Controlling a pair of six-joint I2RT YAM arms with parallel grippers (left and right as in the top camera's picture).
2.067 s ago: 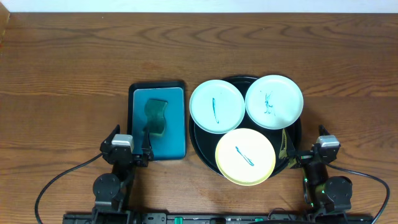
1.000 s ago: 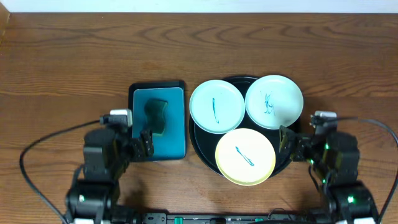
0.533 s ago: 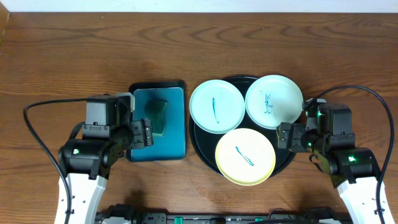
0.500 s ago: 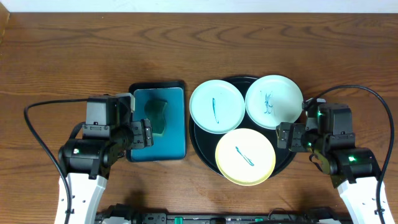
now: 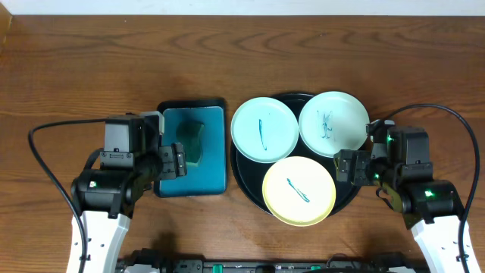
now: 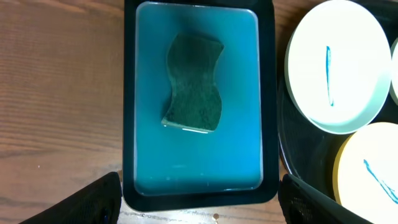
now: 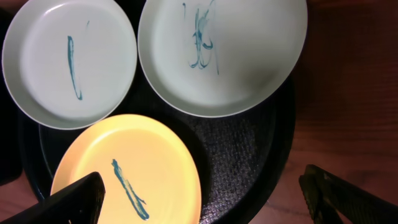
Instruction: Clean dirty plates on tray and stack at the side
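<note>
Tabletop (image 5: 76,68) of brown wood, pale strip (image 5: 242,6) behind

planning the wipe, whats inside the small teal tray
One dark green wavy sponge lies flat in the teal tray, with water around it. The tray floor under the sponge is covered.

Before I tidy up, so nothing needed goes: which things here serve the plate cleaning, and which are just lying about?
Job: left mint plate, right mint plate, yellow plate, black tray, sponge (likely the wiper), teal tray, holding water and the sponge.
Lying about: nothing.
</note>
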